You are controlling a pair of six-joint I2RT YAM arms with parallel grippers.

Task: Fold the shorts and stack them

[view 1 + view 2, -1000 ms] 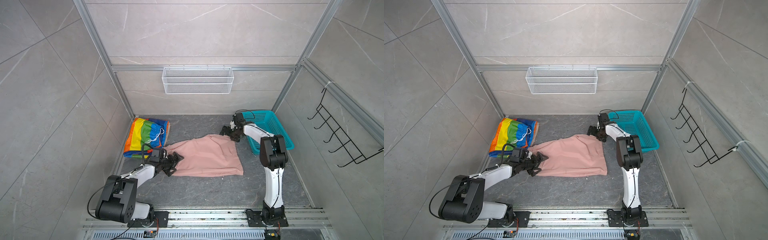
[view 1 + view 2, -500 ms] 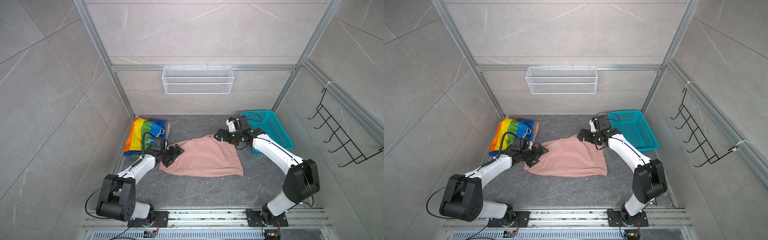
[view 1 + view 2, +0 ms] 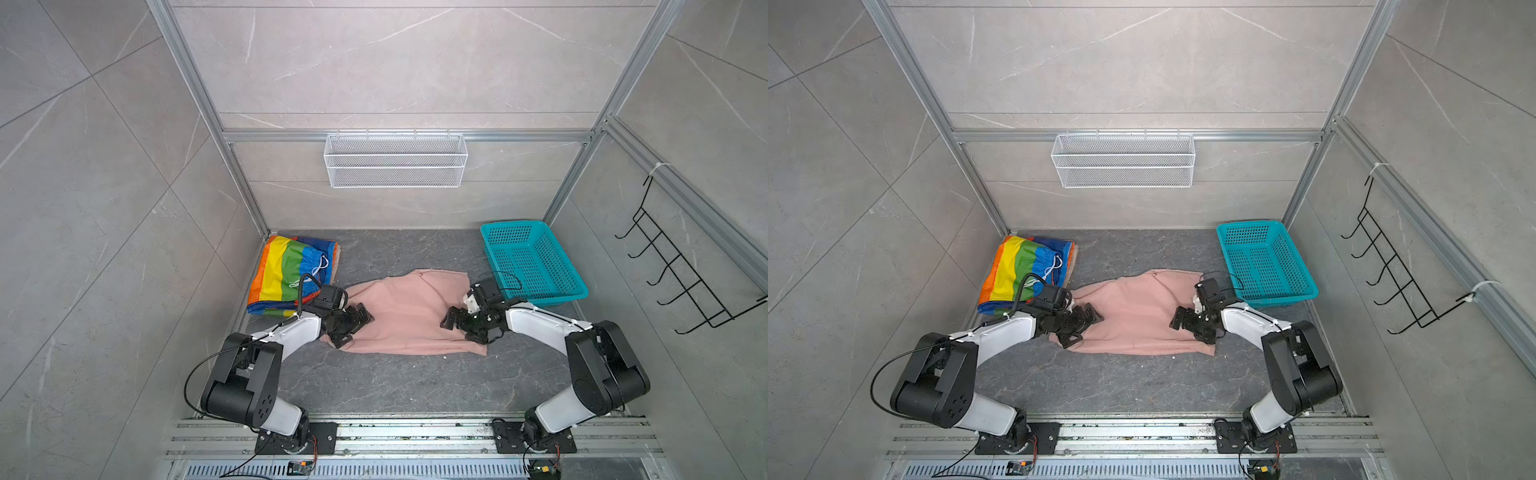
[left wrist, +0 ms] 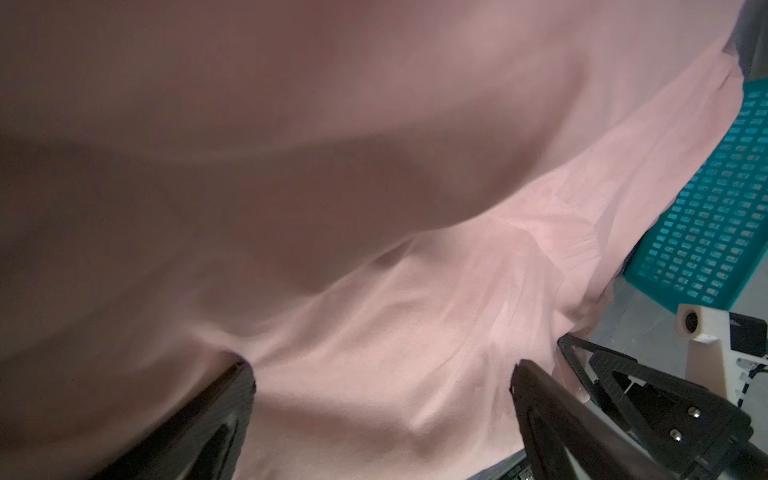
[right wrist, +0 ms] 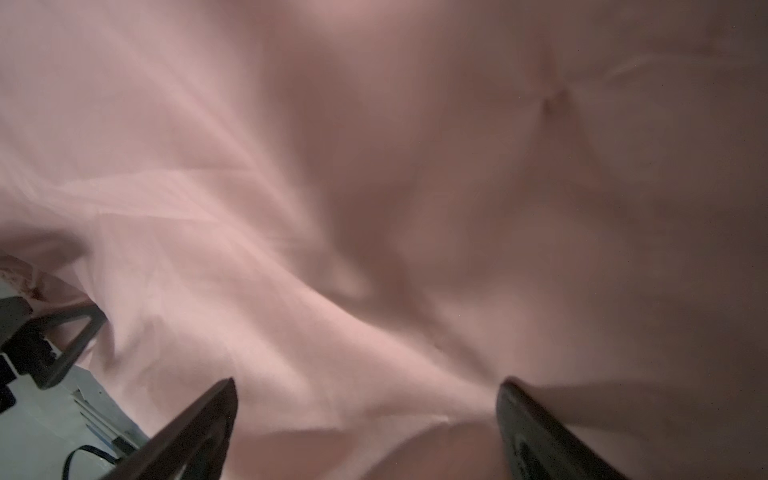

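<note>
**A:** What do both top views show?

**B:** The pink shorts lie spread out in the middle of the surface. My left fingers are at their left edge and my right fingers at their right edge. Both pairs are spread wide and grip nothing. The rainbow shorts sit folded in the far left corner, with a strip of beige cloth along their right side. The teal basket stands in the far right corner.

**A:** And the left wrist view?

**B:** Pink cloth fills it. My left fingers are wide apart, their tips down at the fabric. The basket shows beyond the shorts' edge.

**A:** The right wrist view?

**B:** Pink cloth again, rumpled and blurred. My right fingers are wide apart, with nothing pinched. I cannot tell whether the tips press the cloth.
</note>
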